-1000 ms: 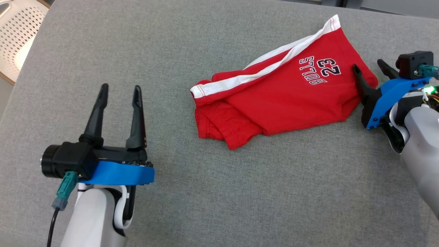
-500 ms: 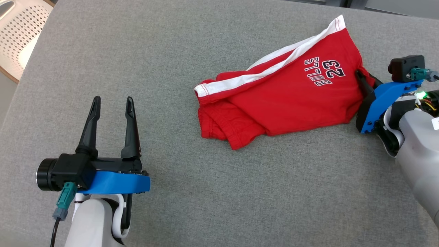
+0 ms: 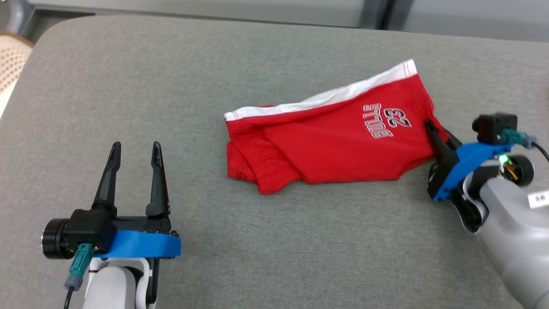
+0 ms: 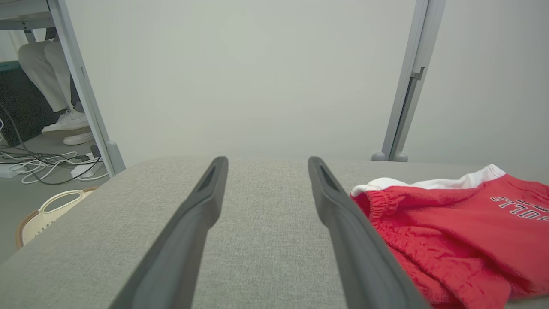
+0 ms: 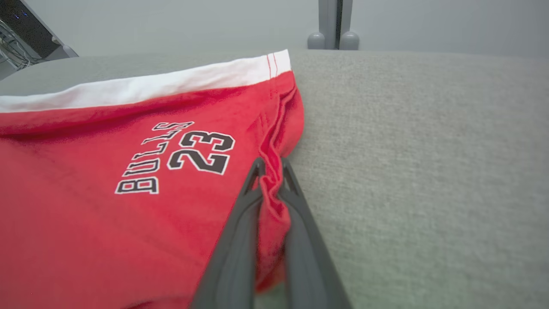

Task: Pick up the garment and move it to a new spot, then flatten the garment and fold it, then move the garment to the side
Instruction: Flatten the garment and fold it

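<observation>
**Item.** Red knit shorts with a white side stripe and black "BULLS 23" lettering (image 3: 326,146) (image 5: 128,240) (image 4: 454,231). They lay crumpled and partly doubled over, right of centre on the surface. The gathered waistband was bunched toward the robot's left, and the white stripe ran along the far edge.

**Support.** Grey woven-fabric padded surface with rounded corners (image 3: 257,249) (image 4: 257,240) (image 5: 429,171), its weave even and unmarked, bare on the near and far sides of the shorts.

**Right gripper** (image 3: 434,131) (image 5: 271,165). The two dark fingers were pressed together, pinching a raised ridge of red cloth at the shorts' right-hand end, just beside the lettering. The fold stood up between them.

**Left gripper** (image 3: 136,148) (image 4: 268,162). The fingers were spread wide with nothing between them, over bare fabric at the near left, apart from the shorts.

**Room.**
- A plain pale grey wall panel (image 4: 257,64) stood beyond the far edge.
- A grey metal upright post on two rounded feet (image 4: 405,86) (image 5: 332,25) stood against the panel.
- A second slanting grey post (image 4: 81,86) stood at the left.
- A cream perforated plastic basket (image 3: 10,64) (image 4: 43,210) sat below the surface's left corner.
- A tangle of white and dark cables (image 4: 47,165) lay on the grey floor.
- A person's legs in pale trousers and white shoes (image 4: 64,124) showed past the left post.
</observation>
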{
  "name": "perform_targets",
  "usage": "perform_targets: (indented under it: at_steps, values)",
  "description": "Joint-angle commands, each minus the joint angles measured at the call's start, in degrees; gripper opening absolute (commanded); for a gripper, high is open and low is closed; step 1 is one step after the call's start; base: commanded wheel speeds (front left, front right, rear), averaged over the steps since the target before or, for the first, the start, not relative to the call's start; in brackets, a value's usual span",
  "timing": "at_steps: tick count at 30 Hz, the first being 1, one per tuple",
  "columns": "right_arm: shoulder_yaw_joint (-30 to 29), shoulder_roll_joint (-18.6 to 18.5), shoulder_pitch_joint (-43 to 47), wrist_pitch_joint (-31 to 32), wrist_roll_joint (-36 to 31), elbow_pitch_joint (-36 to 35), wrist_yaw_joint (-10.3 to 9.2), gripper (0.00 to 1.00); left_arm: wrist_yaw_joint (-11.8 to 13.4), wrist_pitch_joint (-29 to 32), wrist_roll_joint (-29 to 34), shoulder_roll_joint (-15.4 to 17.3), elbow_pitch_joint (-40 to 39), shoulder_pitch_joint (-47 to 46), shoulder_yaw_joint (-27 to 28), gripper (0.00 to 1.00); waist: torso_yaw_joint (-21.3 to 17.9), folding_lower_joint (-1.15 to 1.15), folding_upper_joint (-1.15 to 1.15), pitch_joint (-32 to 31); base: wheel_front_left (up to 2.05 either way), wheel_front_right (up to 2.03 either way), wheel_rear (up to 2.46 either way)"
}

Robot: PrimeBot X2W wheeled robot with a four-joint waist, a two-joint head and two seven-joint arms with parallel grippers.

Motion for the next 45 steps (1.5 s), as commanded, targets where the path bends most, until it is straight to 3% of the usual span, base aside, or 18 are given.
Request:
perform_targets:
  at_steps: [1, 9, 19, 32, 45]
  values:
    - [-0.5, -0.9, 2.2, -0.4, 1.0, -1.0, 0.01, 0.0, -0.2, -0.2, 0.4, 0.0, 0.0, 0.7, 0.5, 1.0, -2.1, 0.01, 0.0, -1.7, 0.0, 0.0, 0.0]
    - [-5.9, -4.6, 11.1, -0.7, 4.0, -6.1, 0.01, 0.0, -0.9, -0.2, 1.9, 0.0, -0.1, 2.7, 1.8, 1.0, -6.2, 0.01, 0.0, -4.3, 0.0, 0.0, 0.0]
    - [-15.2, -8.1, 18.4, -0.7, 2.3, -6.6, 0.01, 0.0, -1.5, -0.2, 2.4, 0.0, -0.1, 3.3, 1.6, 1.0, -7.3, 0.01, 0.0, -5.1, 0.0, 0.0, 0.0]
    - [-19.1, -3.9, 17.5, -0.7, -2.4, -15.4, 0.01, 0.0, -1.9, -0.2, 2.6, 0.0, 0.7, 4.0, 1.7, 1.0, -7.1, 0.01, 0.0, -6.8, 0.0, 0.0, 0.0]
    - [-13.9, 1.8, 14.3, 1.3, -8.8, -25.5, 0.01, 0.0, -1.3, -0.1, 1.1, 0.0, 0.6, 5.1, 0.2, 1.0, -4.2, 0.01, 0.0, -8.7, 0.0, 0.0, 0.0]
